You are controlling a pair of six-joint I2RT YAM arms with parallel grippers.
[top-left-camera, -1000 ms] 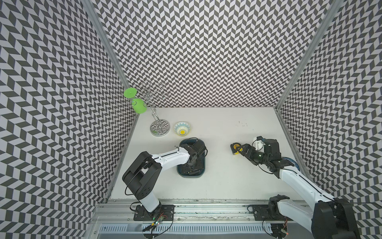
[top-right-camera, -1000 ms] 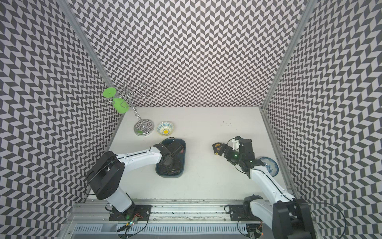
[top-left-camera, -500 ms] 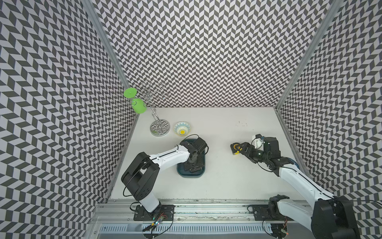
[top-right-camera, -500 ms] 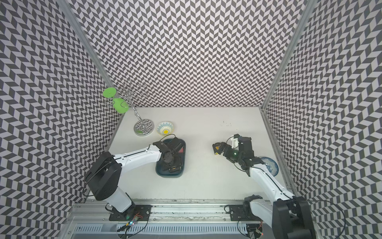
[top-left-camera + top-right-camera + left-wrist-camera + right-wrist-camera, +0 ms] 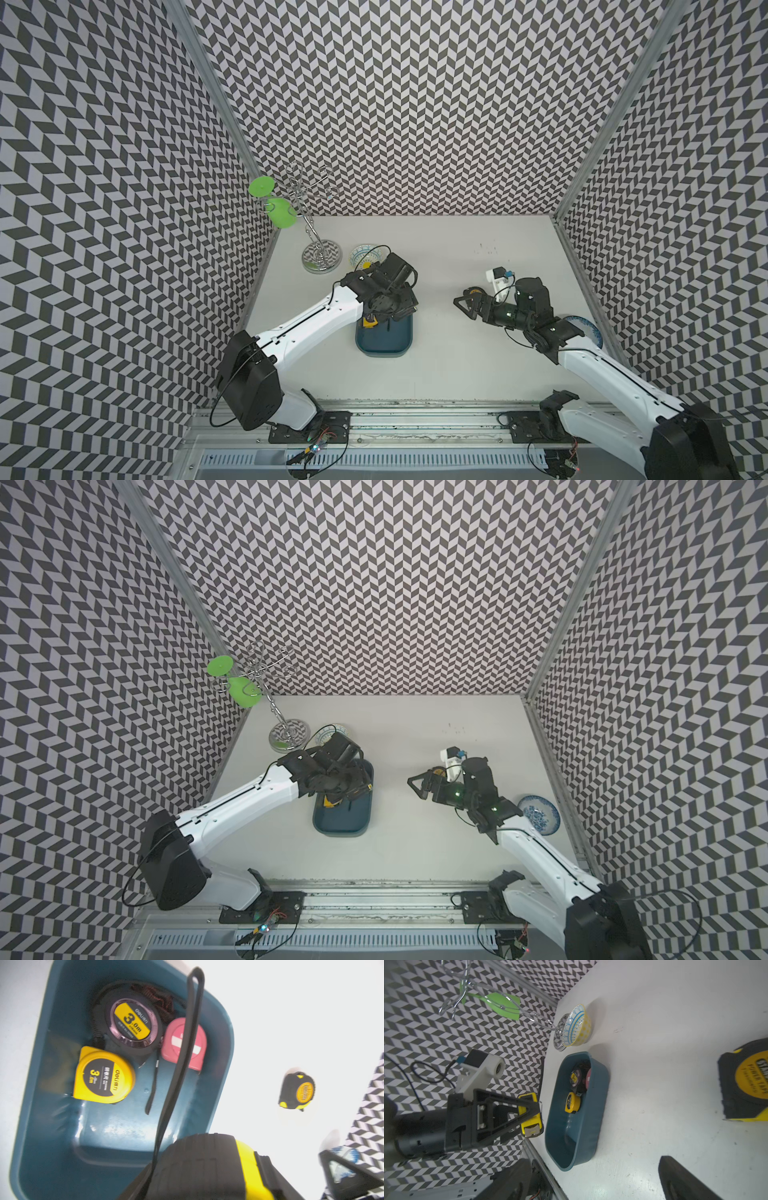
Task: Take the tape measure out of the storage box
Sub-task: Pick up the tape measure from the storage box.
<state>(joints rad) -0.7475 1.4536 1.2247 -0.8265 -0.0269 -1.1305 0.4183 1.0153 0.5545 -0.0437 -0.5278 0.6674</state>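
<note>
Jaws of the left hand (image 5: 533, 1111) are clamped on the held tape measure (image 5: 527, 1098), a yellow-and-black one, in the right wrist view. It hangs clear of the storage box (image 5: 600, 1105). Inside the box, bunched toward the end nearest the patterned bowl (image 5: 577, 1026), lie a black tape measure (image 5: 574, 1078), a pink tape measure (image 5: 588, 1079) and a yellow tape measure (image 5: 572, 1103). A loose tape measure (image 5: 747, 1084) rests on the bench (image 5: 654, 1064), well apart from the box.

The left wrist view has the held tape measure (image 5: 207, 1167) filling the foreground. Its black strap (image 5: 193, 1012) loops across the box (image 5: 41, 1064) and the pink tape lying there.

In both top views the left hand (image 5: 376, 319) hovers over the 12 o'clock half of the box (image 5: 384, 345), which sits at 6 o'clock of the bowl (image 5: 336, 731). The right hand (image 5: 463, 303) is at 3 o'clock of the box, jaws wide apart and gripping nothing. The loose tape measure (image 5: 475, 294) lies just beside it; whether they touch I cannot tell.
</note>
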